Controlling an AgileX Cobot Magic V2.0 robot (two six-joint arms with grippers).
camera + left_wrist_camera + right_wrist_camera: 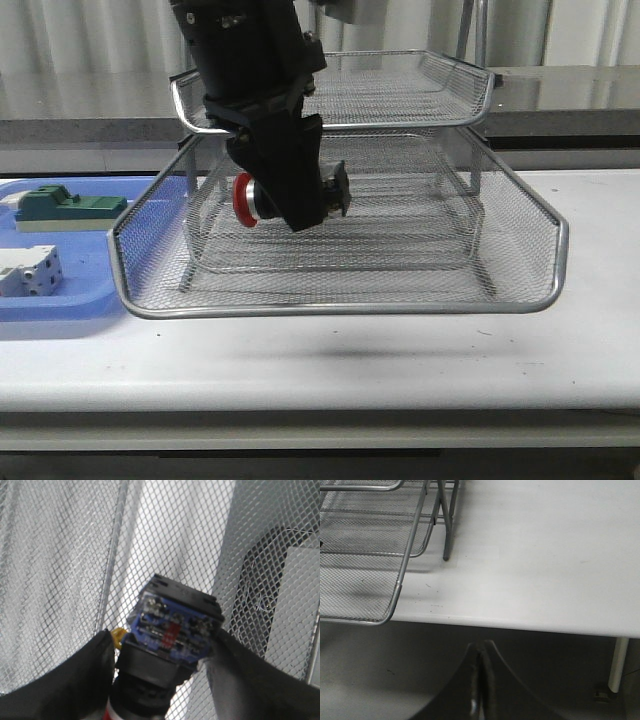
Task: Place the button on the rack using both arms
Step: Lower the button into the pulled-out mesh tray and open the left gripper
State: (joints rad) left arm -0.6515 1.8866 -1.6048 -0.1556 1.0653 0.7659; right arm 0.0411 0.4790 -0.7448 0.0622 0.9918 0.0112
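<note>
Button (262, 197) — red cap toward the table's left end, blue block behind — is between the left gripper's opening fingers over the rack's (330, 290) pulled-out middle tray. The right gripper (480, 680), fingers pressed together on nothing, hangs off the table's front edge. On the white table (400, 350), a blue tray (60, 305) at the left end carries a green block (65, 205) and a white block (30, 272) — grey curtains behind.

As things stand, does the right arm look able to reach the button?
Probably not easily. The right gripper hangs shut off the table's front edge, beside the rack, with nothing between its fingers. The button is between the left gripper's opening fingers over the pulled-out tray, so the mesh walls and left arm stand between.
</note>
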